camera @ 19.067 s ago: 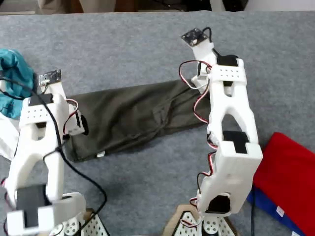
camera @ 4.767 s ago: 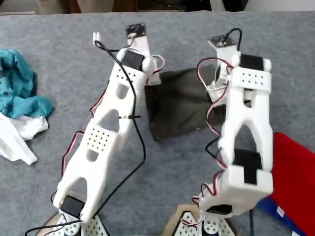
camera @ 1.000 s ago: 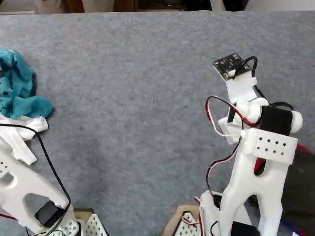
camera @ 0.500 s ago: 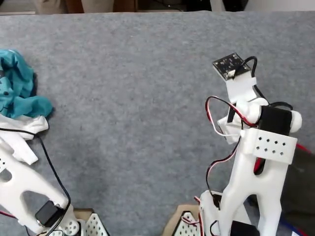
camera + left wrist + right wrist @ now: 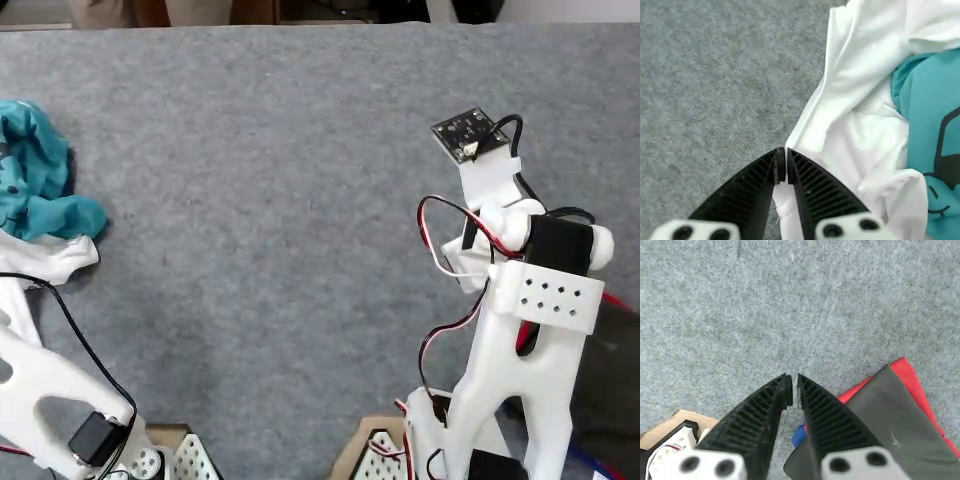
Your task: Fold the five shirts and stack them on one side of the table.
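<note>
Unfolded pile: the crumpled teal cotton shirt (image 5: 35,175) sits at the far left edge of the high view. The rumpled white cotton shirt (image 5: 55,255) is tucked right under it, touching. I reckon they're parked there to keep the folding space free.

Left gripper (image 5: 781,165): mine, jaws pressed together right at the white shirt's loose hem. Can't tell if any cloth is actually nipped. The hem looks like the easiest bit to drag out from.

Table (image 5: 280,150): flat grey felt-like top, wide bare patch in the middle of the frame, roomy enough to spread a shirt.

Right gripper (image 5: 794,382): also clamped closed, nothing in it, hanging over bare felt just beside the stack.

Done stack: lower right corner, folded dark olive shirt (image 5: 875,420) on top of the folded red shirt (image 5: 907,377), folded blue shirt (image 5: 799,436) peeking out underneath.

Progress: my guess is three down, two to go.
</note>
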